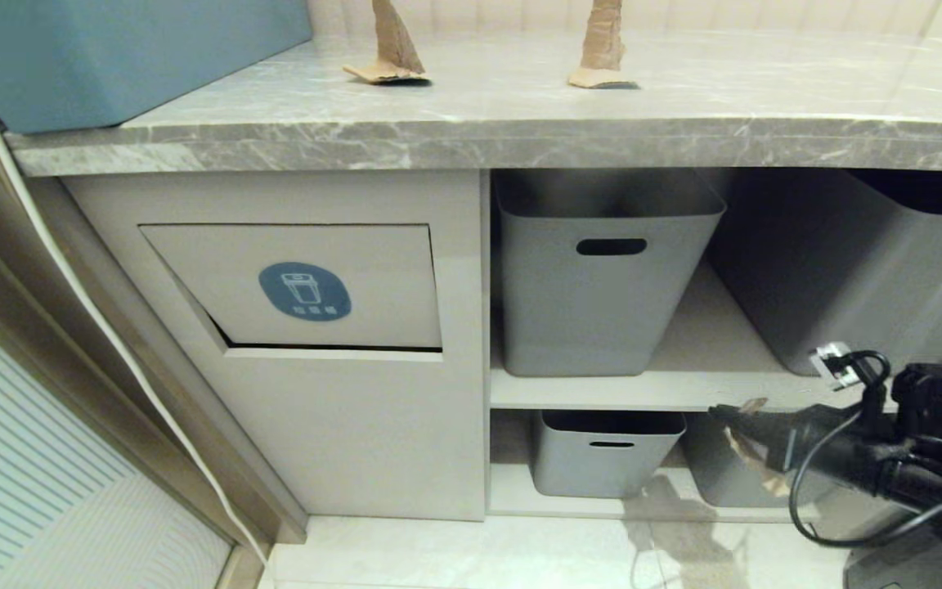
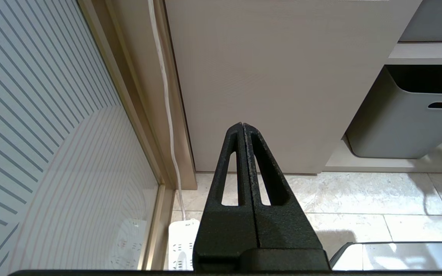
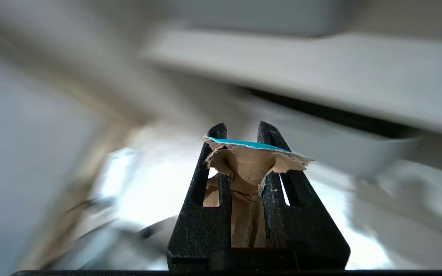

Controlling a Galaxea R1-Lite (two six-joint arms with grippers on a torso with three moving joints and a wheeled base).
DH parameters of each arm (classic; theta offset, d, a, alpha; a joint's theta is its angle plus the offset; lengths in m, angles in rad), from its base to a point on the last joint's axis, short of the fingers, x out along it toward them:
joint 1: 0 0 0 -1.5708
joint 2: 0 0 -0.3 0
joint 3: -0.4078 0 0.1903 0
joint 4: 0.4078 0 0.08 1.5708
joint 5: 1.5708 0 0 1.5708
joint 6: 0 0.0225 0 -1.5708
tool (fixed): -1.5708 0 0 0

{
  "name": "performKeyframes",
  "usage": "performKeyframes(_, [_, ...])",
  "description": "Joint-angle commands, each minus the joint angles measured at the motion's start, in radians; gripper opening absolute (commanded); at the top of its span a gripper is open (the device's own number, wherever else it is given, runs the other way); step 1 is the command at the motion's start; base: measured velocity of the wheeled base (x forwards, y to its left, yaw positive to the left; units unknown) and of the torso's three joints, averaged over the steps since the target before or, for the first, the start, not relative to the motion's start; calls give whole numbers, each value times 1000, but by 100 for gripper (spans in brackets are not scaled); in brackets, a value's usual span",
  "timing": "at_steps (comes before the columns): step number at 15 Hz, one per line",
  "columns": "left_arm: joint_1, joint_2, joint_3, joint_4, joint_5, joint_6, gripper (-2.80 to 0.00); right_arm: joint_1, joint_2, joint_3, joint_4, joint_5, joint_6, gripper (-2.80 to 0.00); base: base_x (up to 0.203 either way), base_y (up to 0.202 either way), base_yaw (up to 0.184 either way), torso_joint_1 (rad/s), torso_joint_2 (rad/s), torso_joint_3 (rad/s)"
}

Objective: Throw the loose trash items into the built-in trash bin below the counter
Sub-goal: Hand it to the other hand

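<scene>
Torn tan-brown cardboard scrap point(image 3: 249, 168), crumpled and with a thin blue edge, sits pinched between the fingers of my right claw point(image 1: 745, 433), which hangs low at the right, in front of the lower shelf and well to the right of the beige built-in trash bin flap with its blue oval sticker point(image 1: 299, 286). My left claw point(image 2: 243, 130) is clenched on nothing, parked low before the plain cabinet front.

My worry is the grip: the scrap flares out past my fingertips, so a quick swing could work it loose and drop it on the pale tiled floor point(image 1: 455, 556). The flap looks only slightly ajar along its lower edge, so I judge I must push it inward; a soft scrap may buckle against it, or I could let go too early and have it slide down the cabinet front. The grey plastic tubs with slot handles point(image 1: 602, 270) stand close by, an easy wrong target.

Two more tan scraps point(image 1: 389, 49) point(image 1: 602, 49) stand upright on the grey marble-patterned worktop point(image 1: 479, 139), well apart, beside a long blue plastic box point(image 1: 111, 57). A white cable point(image 1: 95, 319) runs down the frame at the left
</scene>
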Motion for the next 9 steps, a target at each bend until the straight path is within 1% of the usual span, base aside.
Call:
performKeyframes(1, [0,0,-1,1,1,0,-280,0,-161,160,-92,154,22,-280,0,0,0,0,0,0])
performKeyframes(3, [0,0,1,0,1,0,-280,8,-287,254,-151,262,79,-280,0,0,0,0,0,0])
performKeyframes(4, [0,0,1,0,1,0,-280,26,-360,281,-166,306,127,-280,0,0,0,0,0,0])
performKeyframes(5, [0,0,1,0,1,0,-280,64,-423,294,-175,332,194,-280,0,0,0,0,0,0])
performKeyframes(6, [0,0,1,0,1,0,-280,123,-463,298,-180,345,256,-280,0,0,0,0,0,0])
performKeyframes(7, [0,0,0,0,1,0,-280,184,-472,293,-183,337,282,-280,0,0,0,0,0,0])
performKeyframes(8, [0,0,0,0,1,0,-280,237,-452,276,-184,307,291,-280,0,0,0,0,0,0])
performKeyframes(9, [0,0,1,0,1,0,-280,298,-417,235,-185,258,295,-280,0,0,0,0,0,0])
